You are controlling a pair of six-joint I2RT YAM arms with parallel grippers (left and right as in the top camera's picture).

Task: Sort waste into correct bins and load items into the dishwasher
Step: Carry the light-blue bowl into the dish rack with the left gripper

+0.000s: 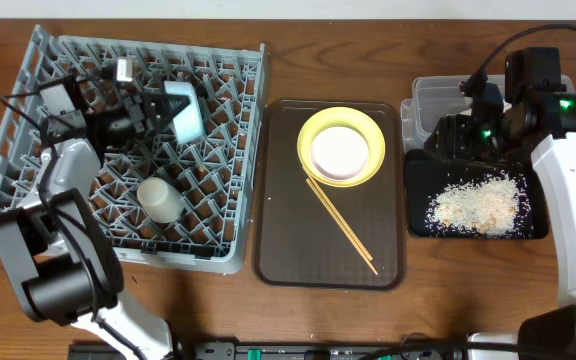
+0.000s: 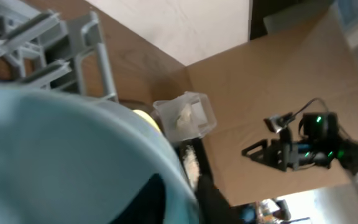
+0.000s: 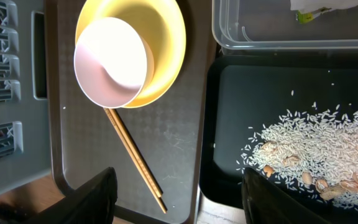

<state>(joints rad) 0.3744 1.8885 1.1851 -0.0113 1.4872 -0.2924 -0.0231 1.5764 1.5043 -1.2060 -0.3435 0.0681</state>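
My left gripper reaches over the grey dishwasher rack and opens to let go of the rim of the light blue bowl, which is tipped on its side among the pegs. In the left wrist view the bowl fills the lower left of the frame, with one finger inside its wall and the other outside. A small white cup lies in the rack. The white bowl sits in the yellow plate on the brown tray. Rice scraps cover the black tray. My right gripper hangs open above the two trays' shared edge.
Two wooden chopsticks lie diagonally on the brown serving tray. Behind the black tray stands the clear tub, with white paper and a green scrap in it. The right arm's body hangs over the tub.
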